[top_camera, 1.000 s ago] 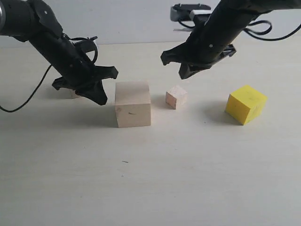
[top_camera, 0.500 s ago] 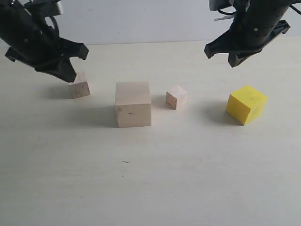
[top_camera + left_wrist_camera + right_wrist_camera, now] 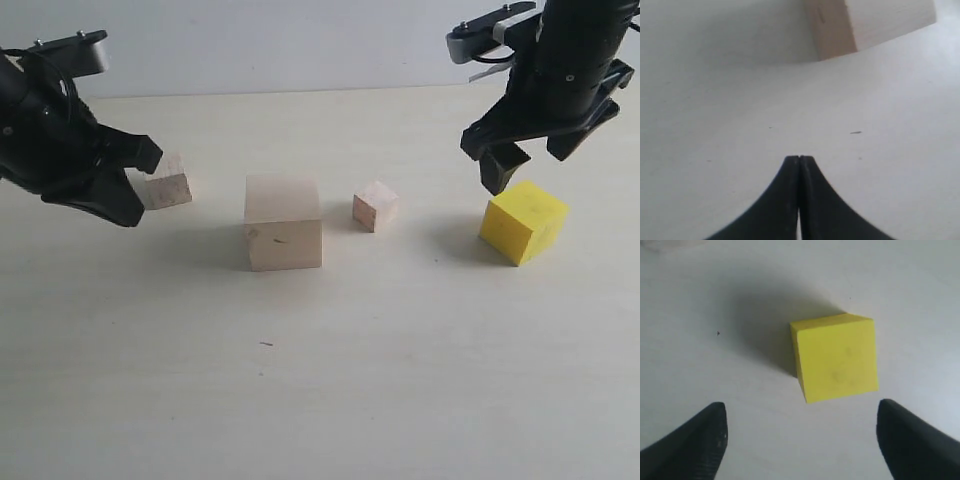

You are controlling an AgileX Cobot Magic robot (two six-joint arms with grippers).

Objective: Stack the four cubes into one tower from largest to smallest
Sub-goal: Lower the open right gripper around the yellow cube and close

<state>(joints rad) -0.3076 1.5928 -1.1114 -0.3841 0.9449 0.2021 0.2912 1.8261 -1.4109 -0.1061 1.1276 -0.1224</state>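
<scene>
Four cubes sit apart on the pale table. The large wooden cube (image 3: 283,222) stands left of centre, and its lower corner (image 3: 875,25) shows in the left wrist view. The smallest wooden cube (image 3: 375,206) lies just right of it. At the far left the medium wooden cube (image 3: 167,184) is partly hidden behind my left gripper (image 3: 127,205), whose tips (image 3: 799,158) are shut on nothing. The yellow cube (image 3: 523,221) rests at the right. My right gripper (image 3: 526,166) hovers just above it, open, the yellow cube (image 3: 836,356) lying ahead of its spread fingers (image 3: 801,411).
A light wall runs along the table's (image 3: 320,400) far edge. Bare tabletop fills the whole near half. A small dark speck (image 3: 266,344) lies in front of the large cube.
Both arms swung outward from the middle. The left gripper has risen in front of the medium cube. The right gripper has moved over the yellow cube. No cube moved.
</scene>
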